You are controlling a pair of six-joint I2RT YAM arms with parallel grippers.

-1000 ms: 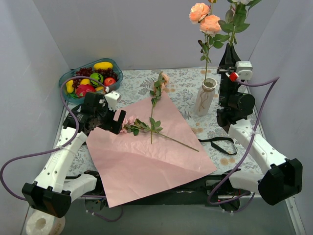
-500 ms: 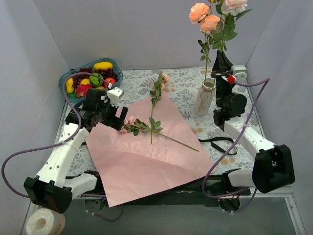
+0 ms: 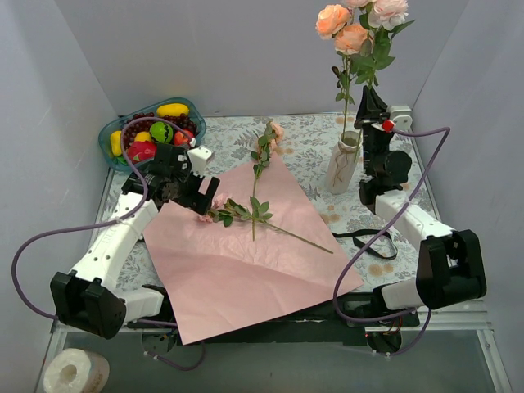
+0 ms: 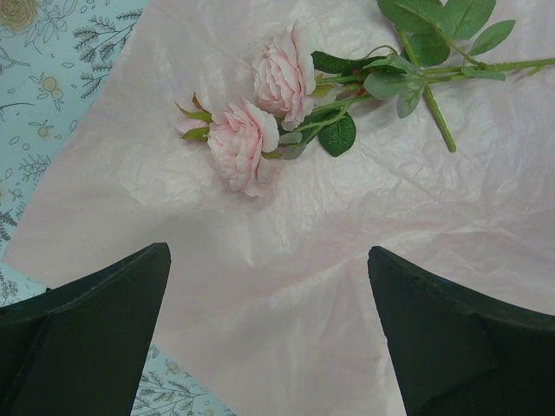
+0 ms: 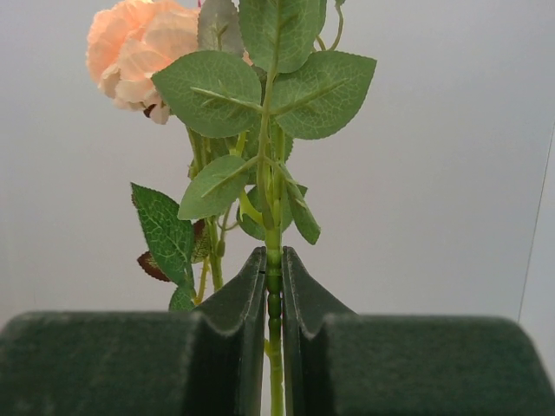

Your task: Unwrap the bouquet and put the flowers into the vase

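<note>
Right gripper clamped on a rose stem just right of the vase; left gripper apart.
Top: vase far right on the bench, peach roses in it; loose flowers on pink paper. Left wrist: jaws wide, near two pink blooms. Right wrist: stem pinched upright.
</note>
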